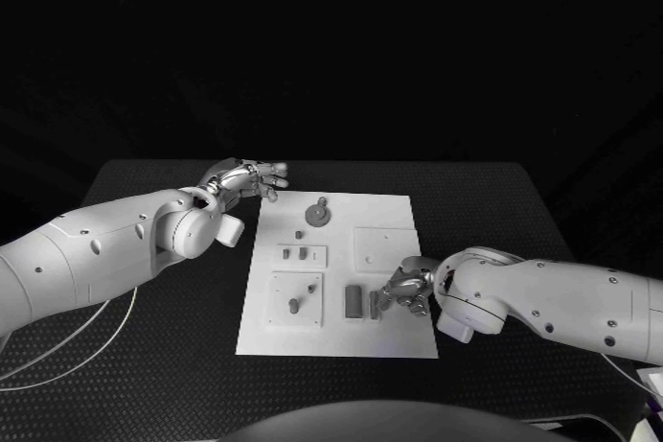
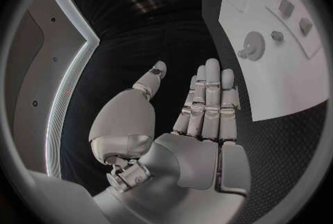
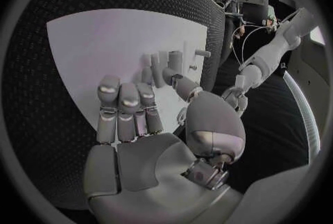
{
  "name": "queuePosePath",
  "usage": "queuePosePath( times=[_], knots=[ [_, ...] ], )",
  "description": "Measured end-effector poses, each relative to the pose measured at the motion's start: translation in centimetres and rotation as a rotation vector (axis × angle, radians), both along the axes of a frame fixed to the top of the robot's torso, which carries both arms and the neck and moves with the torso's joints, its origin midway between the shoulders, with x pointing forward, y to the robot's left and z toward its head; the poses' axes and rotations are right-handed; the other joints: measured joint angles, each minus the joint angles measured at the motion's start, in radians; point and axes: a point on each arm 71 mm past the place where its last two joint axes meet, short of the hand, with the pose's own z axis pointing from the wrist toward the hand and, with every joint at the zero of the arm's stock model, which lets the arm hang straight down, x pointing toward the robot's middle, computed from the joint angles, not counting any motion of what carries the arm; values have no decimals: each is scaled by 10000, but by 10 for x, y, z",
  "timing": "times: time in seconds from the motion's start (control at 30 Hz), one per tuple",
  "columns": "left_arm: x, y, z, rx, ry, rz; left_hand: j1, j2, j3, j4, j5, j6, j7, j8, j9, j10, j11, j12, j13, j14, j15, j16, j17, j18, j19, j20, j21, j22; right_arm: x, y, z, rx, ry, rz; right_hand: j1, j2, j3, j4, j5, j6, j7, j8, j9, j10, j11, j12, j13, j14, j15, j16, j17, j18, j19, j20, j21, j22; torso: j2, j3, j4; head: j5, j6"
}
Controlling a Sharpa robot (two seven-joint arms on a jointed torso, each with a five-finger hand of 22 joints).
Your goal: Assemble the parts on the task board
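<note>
The white task board [image 1: 387,269] lies mid-table with grey parts on it: a gear [image 1: 319,213] at the far end, two small pegs [image 1: 294,254] in the middle, and a block [image 1: 355,302] with a slim bar [image 1: 373,304] near the front. My right hand [image 1: 408,290] hovers low at the board's right side, just beside the block and bar. Its fingers [image 3: 125,107] are curled and hold nothing, and the thumb reaches toward upright grey parts [image 3: 163,63]. My left hand [image 1: 246,181] floats off the board's far left corner, flat and empty [image 2: 201,118]. The gear [image 2: 253,46] lies to the right of it.
A raised square plate [image 1: 385,247] sits on the board's right half and another [image 1: 296,298] at its front left with small pieces on it. Black table [image 1: 497,202] surrounds the board. A thin cable [image 1: 83,337] hangs under my left arm.
</note>
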Motion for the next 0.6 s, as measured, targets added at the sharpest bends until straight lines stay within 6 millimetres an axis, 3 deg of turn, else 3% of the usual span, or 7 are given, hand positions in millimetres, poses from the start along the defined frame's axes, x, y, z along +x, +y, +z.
queuePosePath(
  times=[0.3, 0.47, 0.6],
  knots=[
    [0, 2, 0, 15, 9, 28, 0, 0, 0, 0, 0, 0, 0, 0, 0, 0, 0, 0, 0, 0, 0, 0, 8, -56, 0, 1, 0, -1, 5, -10, 7, 551, -1279, 367, 528, -248, 3, -288, -243, -1, 0, -13, -1, -1, 1, -20, 34, -39, -28, -49, 24, 0, -65, -46, 0, -39, 1, 0, 5, 15, 31],
    [0, 3, 0, 26, 14, 46, 0, 0, 0, 0, 0, 0, 0, 0, -1, 0, 0, 0, 0, 0, 0, 0, 8, 23, -1, 1, 0, -2, 10, -9, 16, 924, -2797, 1071, 1656, -220, 161, -481, -559, -219, 76, -115, -1, -58, 57, -50, 34, -53, -18, -84, 48, -1, -50, -135, -5, -61, 5, 6, -2, 41, 35],
    [0, 3, 0, 28, 14, 49, 0, 0, 0, 0, 0, 0, 0, 0, -1, -1, 0, 0, 0, 0, 0, 0, 8, 33, -1, 1, 0, 8, 13, -6, 21, 949, -3763, 1696, 2349, -156, 699, -418, -1055, -304, 88, -262, -82, -129, 127, -100, 34, -79, 8, -122, 61, -1, -50, -134, -7, -96, 7, 13, -8, 48, 35]
  ],
)
